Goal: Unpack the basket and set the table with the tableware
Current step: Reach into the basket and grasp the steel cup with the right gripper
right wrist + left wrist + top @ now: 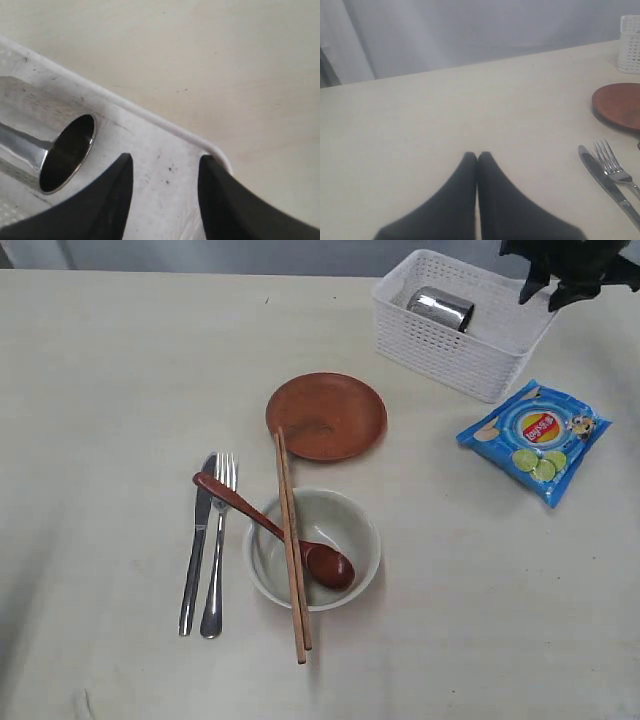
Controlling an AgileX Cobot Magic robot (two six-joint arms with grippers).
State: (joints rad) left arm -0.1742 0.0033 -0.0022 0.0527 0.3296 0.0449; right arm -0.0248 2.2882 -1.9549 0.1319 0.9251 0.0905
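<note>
The white basket (450,355) stands at the far right of the table (120,390), with the steel cup (440,308) lying on its side inside. My right gripper (543,298) hovers over the basket's right end, open and empty. In the right wrist view its jaws (165,160) stand apart over the basket floor (165,145), beside the cup's mouth (67,152). Plate (326,416), bowl (330,515), spoon (275,530), chopsticks (292,550), knife (197,545) and fork (218,545) lie mid-table. My left gripper (478,155) is shut over bare table, left of the knife (605,182).
A blue snack packet (535,438) lies on the table in front of the basket, to its right. The spoon and chopsticks rest across the bowl. The left wrist view also catches the plate (620,105), the fork (615,167) and a basket corner (630,45).
</note>
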